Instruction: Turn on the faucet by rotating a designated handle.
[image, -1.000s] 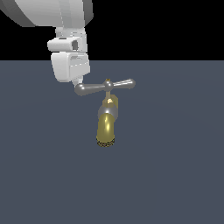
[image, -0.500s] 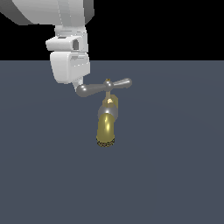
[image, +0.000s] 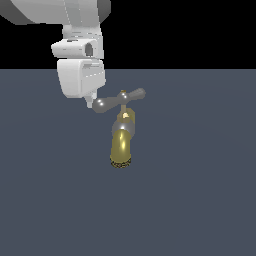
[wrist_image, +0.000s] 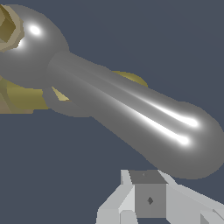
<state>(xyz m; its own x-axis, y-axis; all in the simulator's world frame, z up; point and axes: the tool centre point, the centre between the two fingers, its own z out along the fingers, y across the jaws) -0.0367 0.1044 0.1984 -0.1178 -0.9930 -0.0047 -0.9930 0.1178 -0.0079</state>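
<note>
The faucet (image: 121, 145) stands in the middle of the exterior view, its brass-gold spout pointing down toward the camera with a dark mesh mouth. On top lies the handle (image: 120, 100), a shiny grey cross-bar set at a slant, its end on the exterior view's left lower than the other. My white gripper (image: 92, 103) hangs just beside that lower bulb, fingertips touching or almost touching it, and looks shut with nothing held. In the wrist view the handle (wrist_image: 131, 113) fills the picture, with my fingertips (wrist_image: 148, 199) right beside its rounded end.
A flat dark grey-blue floor (image: 200, 200) spreads around the faucet, under a black background. The arm's white bulk (image: 60, 15) reaches in from the exterior view's upper left.
The handle has turned a little: its end by my gripper swung toward the camera and lower, the far end rose. My gripper shifted slightly toward the exterior view's right with it.
</note>
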